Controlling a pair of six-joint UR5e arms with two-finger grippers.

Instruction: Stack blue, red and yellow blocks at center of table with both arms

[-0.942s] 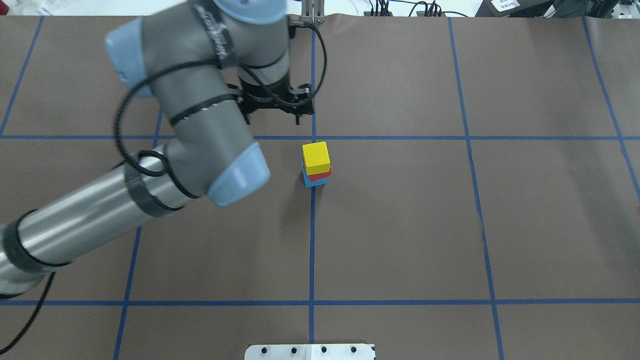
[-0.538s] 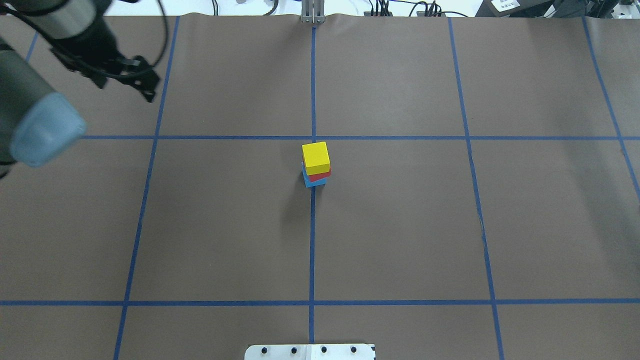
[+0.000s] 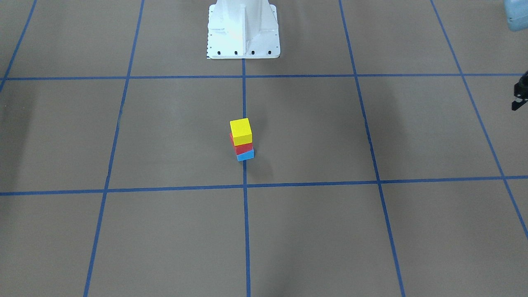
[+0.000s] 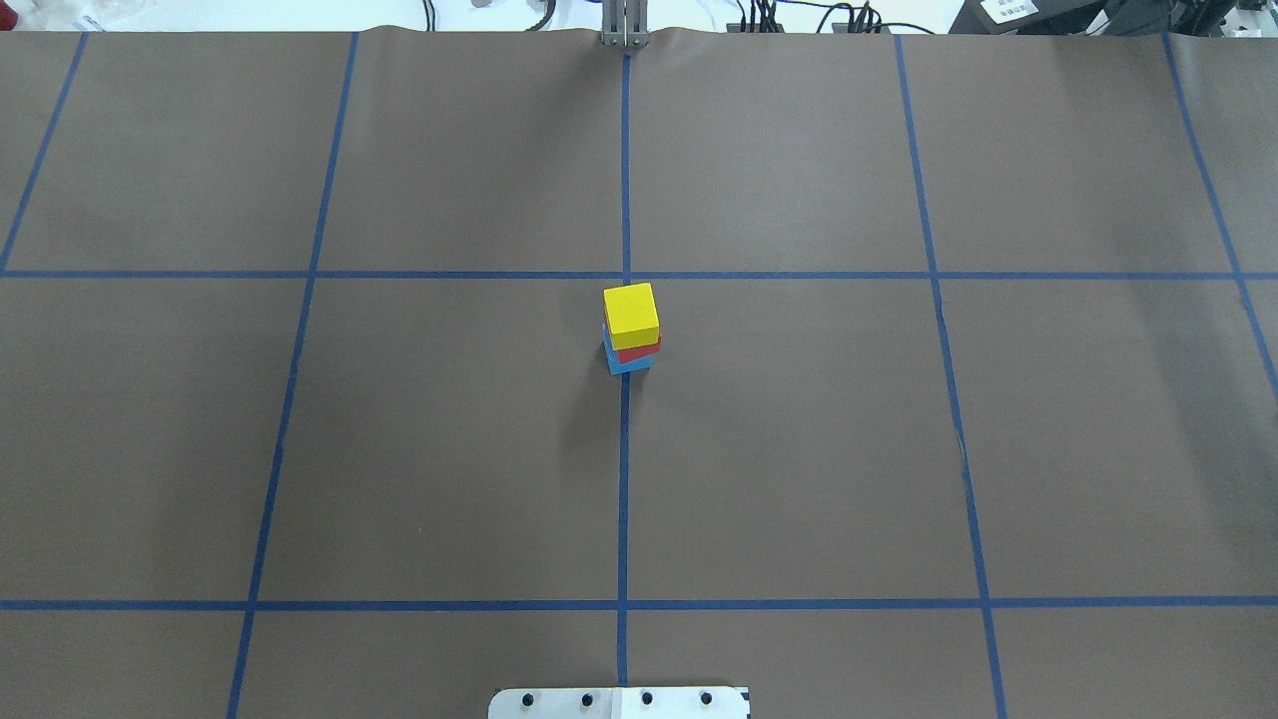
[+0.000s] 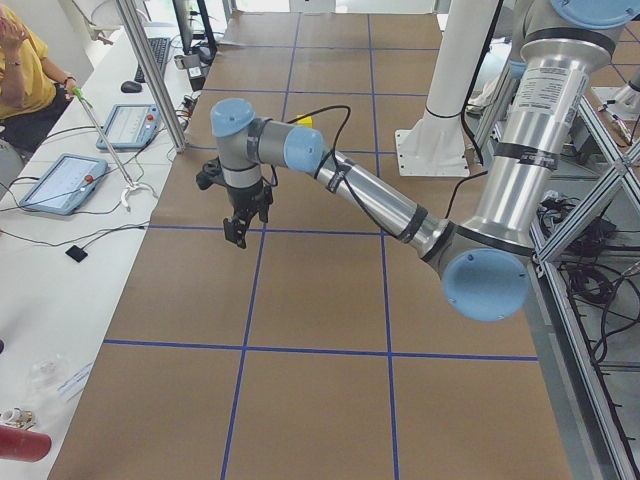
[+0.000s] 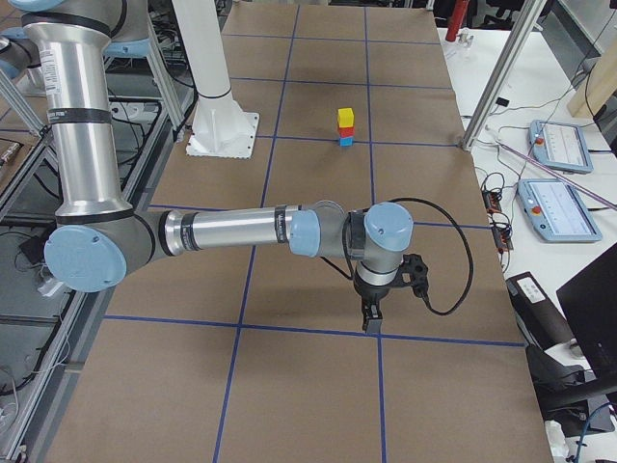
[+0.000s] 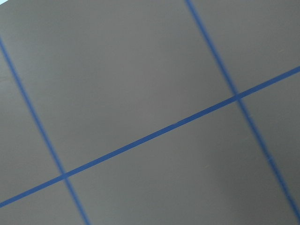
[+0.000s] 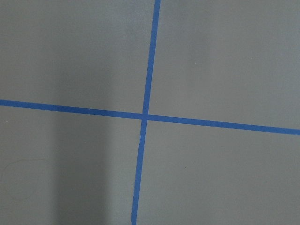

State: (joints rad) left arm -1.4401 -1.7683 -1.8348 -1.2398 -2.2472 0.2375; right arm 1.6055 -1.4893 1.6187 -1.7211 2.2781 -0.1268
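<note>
A yellow block [image 4: 631,313] sits on a red block [image 4: 642,352], which sits on a blue block [image 4: 627,365], as one upright stack at the table's centre. The stack also shows in the front view [image 3: 241,130] and the right view [image 6: 345,119]. My left gripper [image 5: 236,236] hangs over the table's left end, far from the stack; only a black sliver [image 3: 519,99] shows in the front view, but it is open. My right gripper [image 6: 371,319] hangs over the right end; I cannot tell its state. Both wrist views show only bare mat.
The white robot pedestal [image 3: 243,31] stands at the near middle edge. Blue tape lines [image 4: 624,499] grid the brown mat. Operators' tablets [image 5: 60,180] [image 6: 557,145] lie beyond the far edge, and a person [image 5: 20,70] sits there.
My left arm has swung from beside the stack away to the left and out of the overhead view. The stack has not moved.
</note>
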